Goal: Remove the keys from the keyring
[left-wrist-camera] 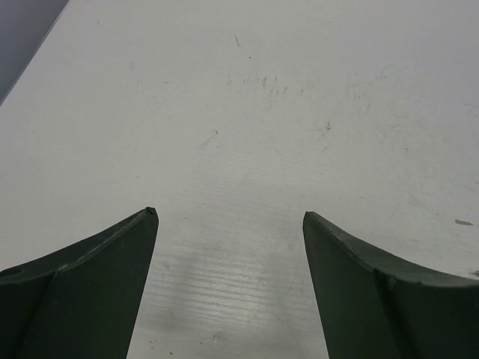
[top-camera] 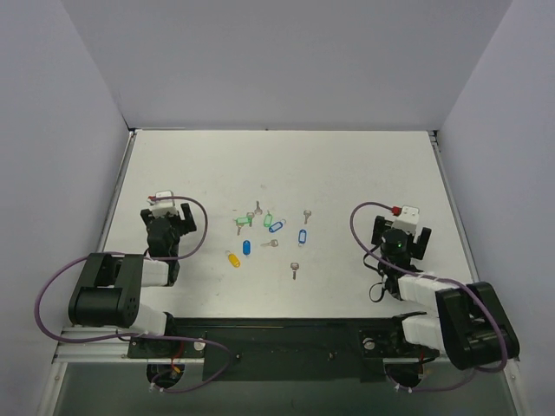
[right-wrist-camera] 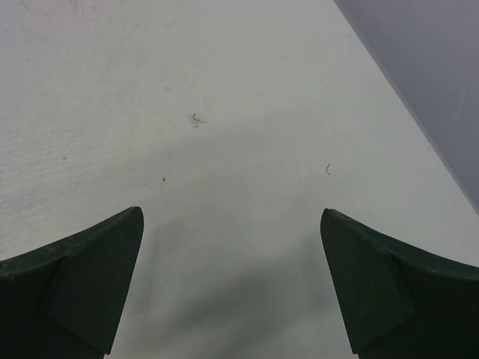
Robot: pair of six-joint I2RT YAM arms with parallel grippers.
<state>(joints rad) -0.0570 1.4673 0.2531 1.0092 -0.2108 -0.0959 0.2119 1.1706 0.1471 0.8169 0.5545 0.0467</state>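
Several small tags and keys lie mid-table in the top view. A light-blue oval tag with a pale window, the keyring (top-camera: 303, 236), lies at the right of the cluster. A small grey key (top-camera: 306, 215) lies just beyond it; too small to tell if they are joined. My left gripper (top-camera: 171, 210) is open and empty over bare table left of the cluster. In the left wrist view its jaws (left-wrist-camera: 230, 217) stand wide apart. My right gripper (top-camera: 404, 218) is open and empty to the cluster's right, its jaws (right-wrist-camera: 232, 213) also wide apart. Neither wrist view shows the keyring.
Another blue windowed tag (top-camera: 277, 226), a darker blue tag (top-camera: 244, 247), two green tags (top-camera: 267, 218) and a yellow tag (top-camera: 232, 258) lie nearby. Loose grey keys (top-camera: 295, 270) lie around them. White walls enclose the table on three sides.
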